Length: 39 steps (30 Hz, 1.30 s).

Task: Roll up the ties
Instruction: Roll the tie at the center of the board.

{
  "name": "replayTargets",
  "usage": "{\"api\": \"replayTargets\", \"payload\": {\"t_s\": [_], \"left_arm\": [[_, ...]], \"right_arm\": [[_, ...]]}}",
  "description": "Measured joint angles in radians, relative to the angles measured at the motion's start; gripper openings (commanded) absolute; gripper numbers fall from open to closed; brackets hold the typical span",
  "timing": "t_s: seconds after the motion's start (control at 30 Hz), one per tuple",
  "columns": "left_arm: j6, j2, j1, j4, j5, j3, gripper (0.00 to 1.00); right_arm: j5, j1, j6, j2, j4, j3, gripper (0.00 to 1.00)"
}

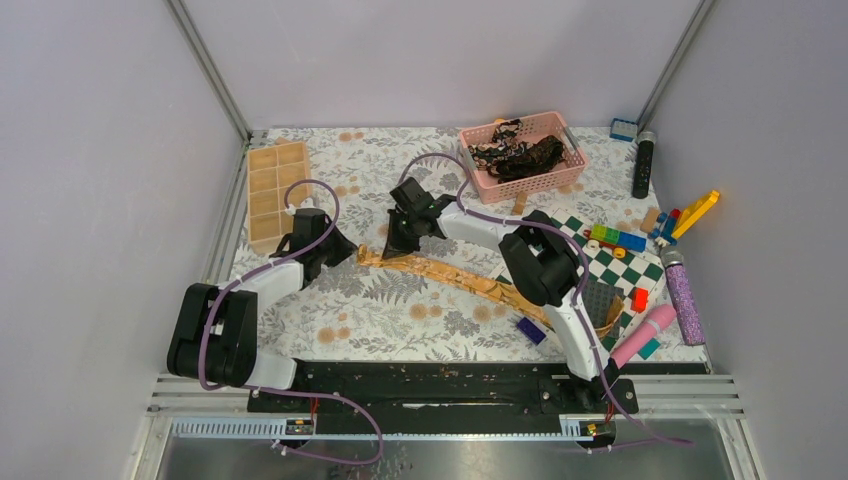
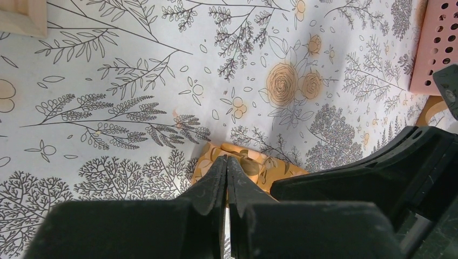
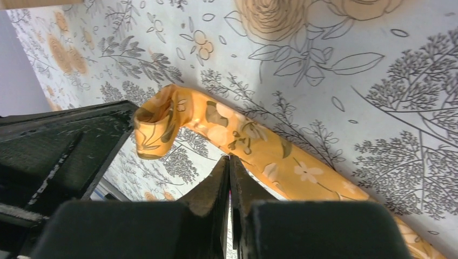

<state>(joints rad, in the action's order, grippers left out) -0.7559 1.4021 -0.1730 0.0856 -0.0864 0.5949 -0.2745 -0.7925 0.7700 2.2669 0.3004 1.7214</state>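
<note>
Golden tie (image 1: pixel 450 272): we see a long narrow strip of shiny orange-gold fabric, printed with pale flowers and olive leaves.
Its pose: we find it unrolled and stretched out on the flowered table cover (image 1: pixel 400 325), running diagonally from mid-table toward the near right.
Its left end (image 3: pixel 156 129): we see it folded back on itself in one loose curl.
Dark ties (image 1: pixel 520 155): we see black-brown fabric with small light prints, heaped in a loose tangle inside the pink basket (image 1: pixel 505 190) at the far side, well apart from the golden tie.

Both arms stretch forward and inward. The left gripper (image 2: pixel 227 162) and right gripper (image 3: pixel 229 162), fingers pressed together, sit near each other
</note>
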Motion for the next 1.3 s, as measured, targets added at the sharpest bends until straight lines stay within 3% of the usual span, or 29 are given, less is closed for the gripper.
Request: {"api": "replayTargets", "payload": {"t_s": [1.3], "left_arm": [[0.006,0.033,-0.036,0.022,-0.016,0.0,0.0]], "right_arm": [[-0.061,0.01,0.003,0.059,-0.003,0.029,0.07]]}}
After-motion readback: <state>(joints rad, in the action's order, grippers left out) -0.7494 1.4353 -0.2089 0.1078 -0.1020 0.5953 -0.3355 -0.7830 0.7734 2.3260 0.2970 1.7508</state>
